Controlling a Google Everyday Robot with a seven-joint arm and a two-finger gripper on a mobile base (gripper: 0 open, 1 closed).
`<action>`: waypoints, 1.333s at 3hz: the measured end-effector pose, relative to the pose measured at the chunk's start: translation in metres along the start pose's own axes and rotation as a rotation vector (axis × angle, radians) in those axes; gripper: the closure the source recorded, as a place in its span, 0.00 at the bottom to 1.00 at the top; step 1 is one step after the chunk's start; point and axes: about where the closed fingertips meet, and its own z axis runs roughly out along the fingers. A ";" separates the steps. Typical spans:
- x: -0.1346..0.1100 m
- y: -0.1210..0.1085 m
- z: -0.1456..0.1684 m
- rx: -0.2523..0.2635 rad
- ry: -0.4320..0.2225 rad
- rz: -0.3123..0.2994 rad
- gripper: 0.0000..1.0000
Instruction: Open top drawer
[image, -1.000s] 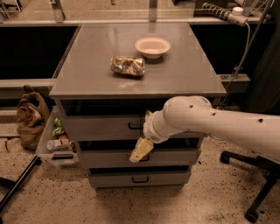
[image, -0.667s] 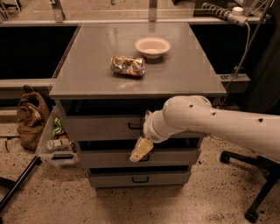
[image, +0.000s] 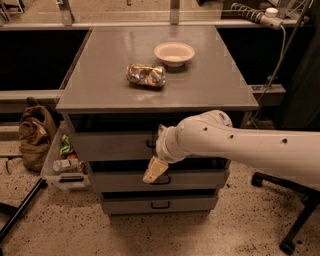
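Note:
The grey cabinet (image: 100, 97) has three drawers. The top drawer (image: 107, 146) is the wide grey front just under the cabinet top, with a dark gap above it. Its small black loop handle (image: 150, 144) shows just left of my wrist. My white arm (image: 240, 145) reaches in from the right across the drawer's right half. My gripper (image: 155, 170) hangs at the arm's end, its cream tip pointing down-left over the middle drawer (image: 120, 181), just below the handle. The bottom drawer (image: 160, 204) is closed.
A white bowl (image: 174, 53) and a crumpled shiny bag (image: 145, 75) lie on the cabinet top. A brown bag (image: 35, 132) and a clear bin of items (image: 62, 165) sit on the floor at the left. An office chair base (image: 290, 215) stands at the right.

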 end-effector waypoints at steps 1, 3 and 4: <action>-0.006 -0.001 0.004 0.010 0.005 -0.033 0.00; -0.002 0.000 0.017 -0.012 0.044 -0.055 0.00; 0.008 -0.013 0.022 0.000 0.076 -0.040 0.00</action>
